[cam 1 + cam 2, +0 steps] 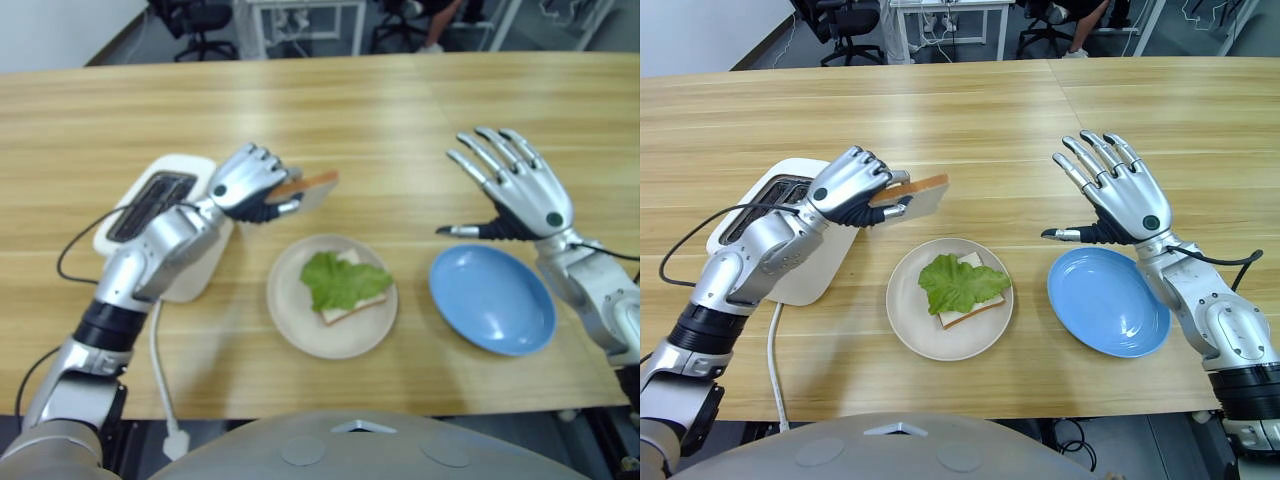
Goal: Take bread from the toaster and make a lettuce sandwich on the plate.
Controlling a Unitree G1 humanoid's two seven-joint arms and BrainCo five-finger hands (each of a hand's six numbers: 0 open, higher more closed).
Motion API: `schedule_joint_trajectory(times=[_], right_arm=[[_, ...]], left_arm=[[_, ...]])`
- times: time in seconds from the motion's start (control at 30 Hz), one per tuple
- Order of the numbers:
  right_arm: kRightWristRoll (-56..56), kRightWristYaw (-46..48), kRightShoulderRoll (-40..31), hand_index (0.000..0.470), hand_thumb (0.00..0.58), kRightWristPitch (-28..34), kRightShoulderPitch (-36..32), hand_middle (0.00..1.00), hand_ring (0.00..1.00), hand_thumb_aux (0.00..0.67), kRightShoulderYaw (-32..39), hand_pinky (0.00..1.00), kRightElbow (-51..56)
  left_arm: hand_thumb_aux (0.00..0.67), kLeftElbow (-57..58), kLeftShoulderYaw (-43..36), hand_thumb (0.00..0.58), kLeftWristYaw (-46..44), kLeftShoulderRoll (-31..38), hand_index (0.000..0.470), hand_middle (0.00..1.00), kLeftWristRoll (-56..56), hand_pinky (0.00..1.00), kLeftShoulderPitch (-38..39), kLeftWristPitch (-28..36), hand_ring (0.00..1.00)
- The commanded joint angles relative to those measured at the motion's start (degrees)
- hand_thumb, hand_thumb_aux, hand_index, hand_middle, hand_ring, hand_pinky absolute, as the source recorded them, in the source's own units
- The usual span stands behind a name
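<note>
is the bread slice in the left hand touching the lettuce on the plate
Apart. The right eye view shows the bread slice held in the left hand, with bare table between it and the lettuce.

wooden table (400, 110). white toaster (145, 205) at left, its cord (158, 370) trailing toward the near edge. left hand (245, 180) just right of it, fingers closed on a bread slice (318, 188). beige plate (295, 318) centre-near, bearing bread (352, 308) topped with lettuce (340, 280). blue dish (490, 300) at right. right hand (515, 190) by its far edge, fingers spread, holding nothing.
</note>
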Motion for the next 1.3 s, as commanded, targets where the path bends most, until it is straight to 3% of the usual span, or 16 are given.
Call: schedule_joint_trajectory(times=[0.03, 0.6, 1.3], right_arm=[[0.1, 1.4, 0.3, 0.0, 0.0, -1.3, -1.0, 0.0, 0.0, 0.0, 2.0, 0.0, 0.0], [0.8, 4.6, 1.5, 0.0, 0.0, -4.8, -4.4, 0.0, 0.0, 0.0, 6.7, 0.0, 0.4], [0.4, 5.0, 2.4, 0.0, 0.0, -7.7, -4.9, 0.0, 0.0, 0.0, 9.7, 0.0, 2.4]], left_arm=[[0.67, 0.9, -2.4, 0.58, 2.6, -1.5, 0.46, 1.0, 2.2, 1.0, 0.8, -0.9, 1.0], [0.67, 3.9, -10.9, 0.58, 11.6, -6.7, 0.46, 1.0, 12.1, 1.0, 4.2, 0.4, 1.0], [0.67, 8.2, -16.6, 0.58, 21.3, -6.3, 0.46, 1.0, 19.7, 1.0, 2.5, 4.4, 1.0]])
